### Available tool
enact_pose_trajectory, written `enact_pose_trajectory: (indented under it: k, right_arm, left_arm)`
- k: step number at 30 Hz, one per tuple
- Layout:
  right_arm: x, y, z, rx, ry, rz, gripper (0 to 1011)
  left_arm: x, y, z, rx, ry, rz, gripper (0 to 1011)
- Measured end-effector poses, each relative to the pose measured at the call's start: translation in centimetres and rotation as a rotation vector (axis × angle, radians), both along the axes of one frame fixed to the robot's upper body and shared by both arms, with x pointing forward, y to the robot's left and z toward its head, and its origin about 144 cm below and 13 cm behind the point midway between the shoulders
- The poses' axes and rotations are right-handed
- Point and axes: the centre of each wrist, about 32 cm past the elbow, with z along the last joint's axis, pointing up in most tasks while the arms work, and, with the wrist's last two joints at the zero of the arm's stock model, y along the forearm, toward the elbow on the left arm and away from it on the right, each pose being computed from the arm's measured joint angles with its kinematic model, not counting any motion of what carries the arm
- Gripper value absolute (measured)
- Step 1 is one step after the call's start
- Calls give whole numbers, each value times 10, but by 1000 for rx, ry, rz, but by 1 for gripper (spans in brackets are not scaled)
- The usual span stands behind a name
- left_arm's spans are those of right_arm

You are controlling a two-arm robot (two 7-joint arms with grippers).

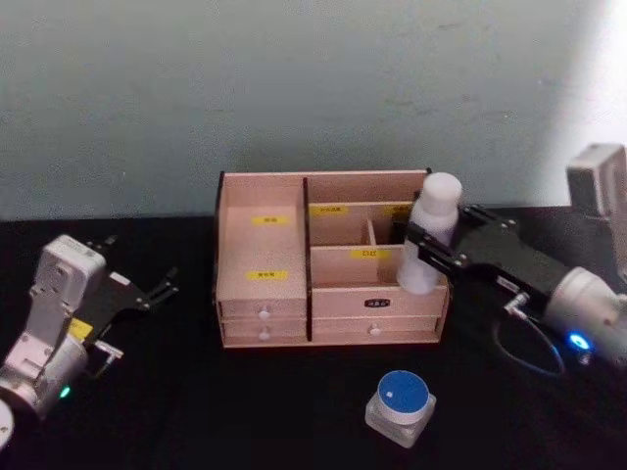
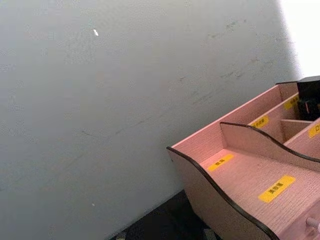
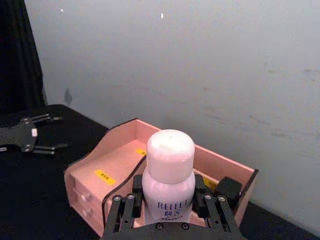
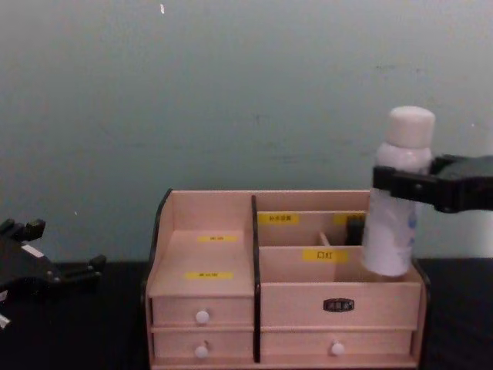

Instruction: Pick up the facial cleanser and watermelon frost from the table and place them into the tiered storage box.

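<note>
Right gripper holds the white bottle upright over the right end of the storage box.

The grey wall stands close behind the box, and the black table lies open to the front and on both sides. The pink storage box sits mid-table, its stepped compartments open on top. The right gripper reaches in from the right, its fingers clamped around the middle of the bottle. The bottle's base hangs at the front right compartment, just inside the box's right side wall; whether it touches the floor there cannot be told. The left gripper hangs well left of the box, fingers spread and holding nothing. A small blue-lidded jar stands on the table in front of the box's right half, apart from both grippers.
</note>
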Motion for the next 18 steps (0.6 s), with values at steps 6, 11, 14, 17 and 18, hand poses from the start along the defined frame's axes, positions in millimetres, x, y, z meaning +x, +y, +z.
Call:
enact_pose_trajectory:
  k: [6,11,14,17,18]
  right_arm:
    - [16,12,4,-2,-7,1,590]
    - [33,24,7,-4,-14,1,590]
    - [42,30,8,-3,-17,3,589]
    - [50,37,9,-2,-20,9,590]
    - [53,38,10,-2,-21,10,590]
  left_arm:
    - [0,0,0,0,0,0,1001]
    - [0,0,0,0,0,0,1001]
    - [0,0,0,0,0,0,1001]
    - [0,0,0,0,0,0,1001]
    - [0,0,0,0,0,0,1001]
